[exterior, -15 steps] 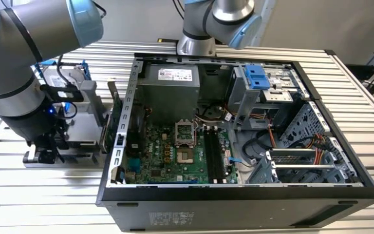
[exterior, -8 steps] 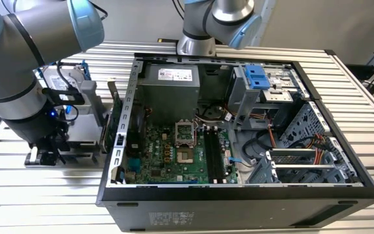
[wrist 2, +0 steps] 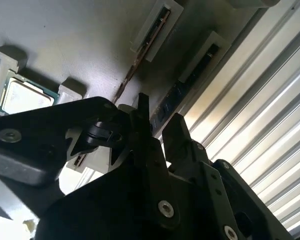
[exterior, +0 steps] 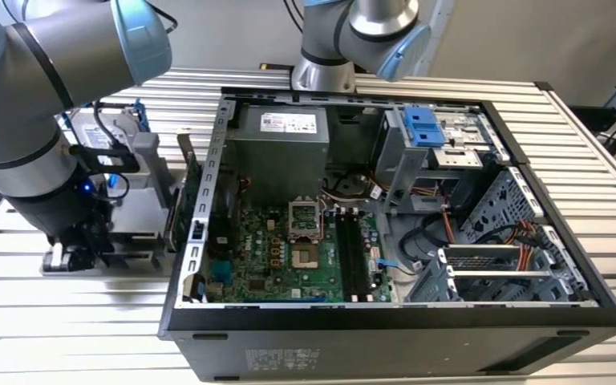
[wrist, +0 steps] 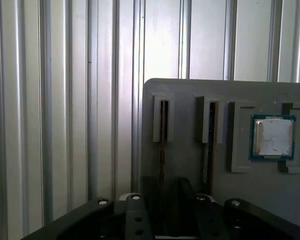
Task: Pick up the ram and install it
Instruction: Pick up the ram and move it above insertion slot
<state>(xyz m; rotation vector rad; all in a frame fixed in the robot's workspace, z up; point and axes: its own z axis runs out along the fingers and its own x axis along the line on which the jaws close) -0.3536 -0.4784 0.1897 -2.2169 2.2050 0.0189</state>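
Observation:
Two ram sticks stand on edge in slots of a grey tray point(wrist: 190, 90). The ram point(wrist: 163, 125) nearest the tray's edge runs down into the gap between my fingers; it is the dark stick point(wrist 2: 190, 85) in the second wrist view. My gripper point(wrist: 168, 202) point(wrist 2: 158, 127) is open, one black finger on each side of that stick's line, just above the tray. I cannot tell whether the fingers touch it. In the exterior view the gripper point(exterior: 73, 255) hangs low over the tray point(exterior: 126, 261), off the exterior view's left of the open computer case point(exterior: 394, 321).
The other stick point(wrist: 209, 130) and a processor chip point(wrist: 272, 136) sit further in on the tray. Inside the case lies the green motherboard point(exterior: 276, 257) with black memory slots point(exterior: 356, 253), a power supply point(exterior: 286, 136) and drive cages. Ribbed metal tabletop point(wrist: 55, 125) surrounds everything.

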